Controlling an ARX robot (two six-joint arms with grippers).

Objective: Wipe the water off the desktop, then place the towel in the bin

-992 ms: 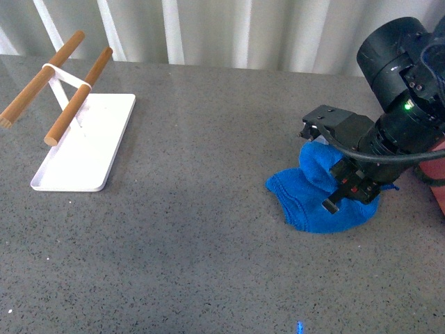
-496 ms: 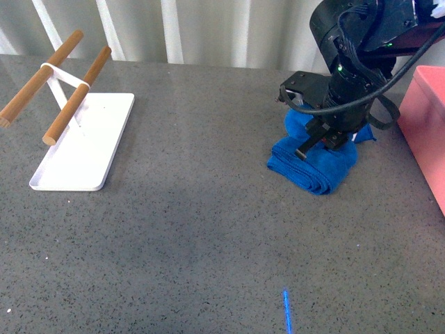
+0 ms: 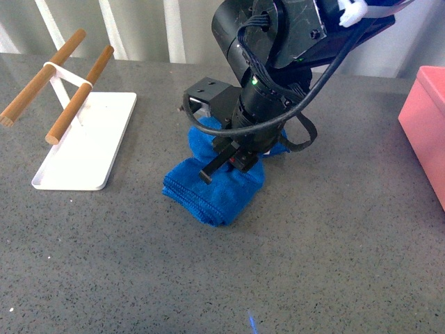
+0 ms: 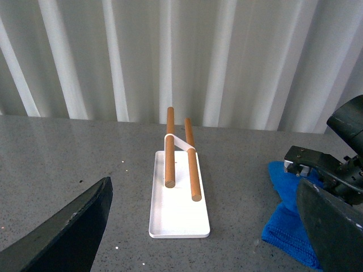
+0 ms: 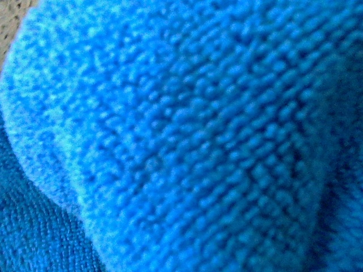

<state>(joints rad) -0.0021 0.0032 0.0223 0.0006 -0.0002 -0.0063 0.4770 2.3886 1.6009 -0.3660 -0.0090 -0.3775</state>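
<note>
The right tool (image 3: 228,161) pinches the bunched blue towel (image 3: 208,193) down on the speckled dark grey table (image 3: 334,250) — near its middle. A white tray (image 3: 83,156) lies to the left, the pink bin (image 3: 425,132) far right. The left tool (image 4: 204,187) gapes wide — pale ribbed wall (image 4: 238,56) behind.

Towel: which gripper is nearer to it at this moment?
Right. The right gripper is down on the towel, blue fabric filling its wrist view. The left gripper hangs apart, jaws open and empty, with bare desktop between it and the towel.

Grey desktop (image 3: 334,264) carries towel (image 3: 208,195), white tray (image 3: 94,142), bin (image 3: 425,129).
</note>
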